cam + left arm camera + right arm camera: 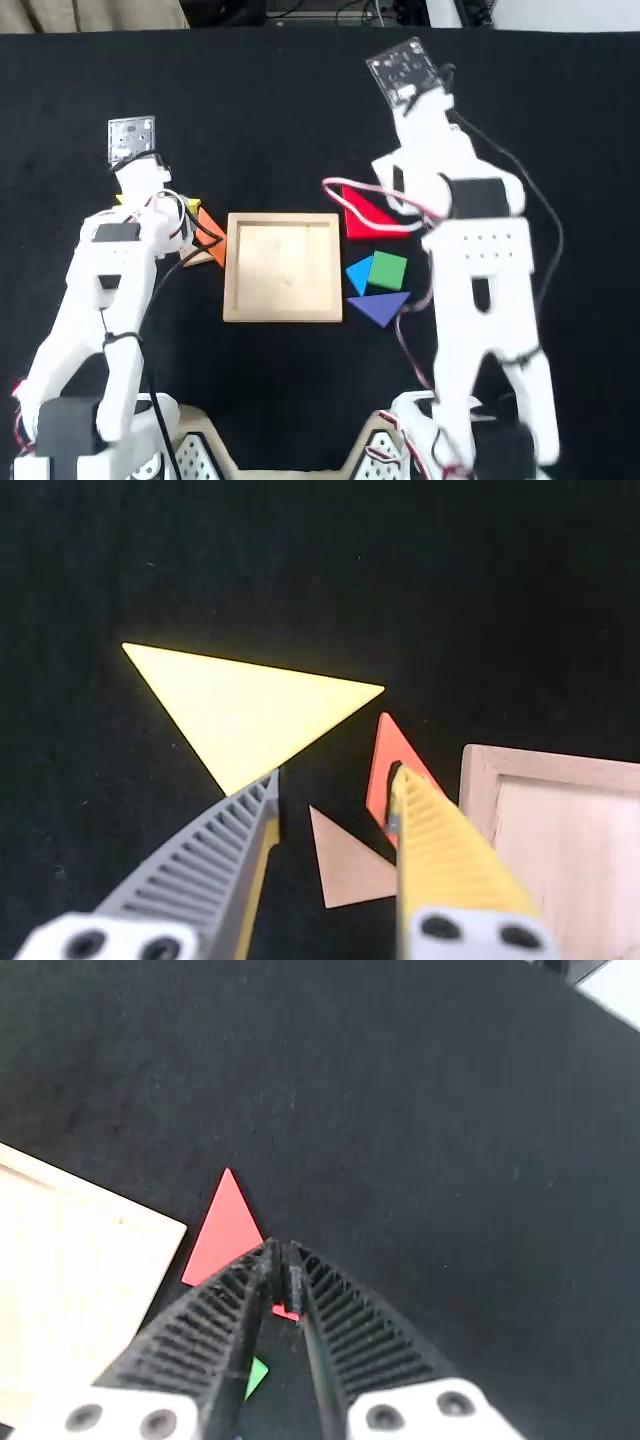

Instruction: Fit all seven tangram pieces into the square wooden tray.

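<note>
No piece lies in the square wooden tray (283, 219) yet, so I judge this the first pick. My left hand (335, 780) hangs spread over the left cluster, between the large yellow triangle (245, 705) and the slim orange parallelogram (385, 755), with a small tan wooden triangle (345, 865) beside them. Next I must lower and close on one edge. My right hand (283, 1252) is pressed together above the red triangle (225, 1225), pinching nothing I can see. From above my arm covers most of the yellow piece, but that view adds the green square (388, 270) right of the tray
</note>
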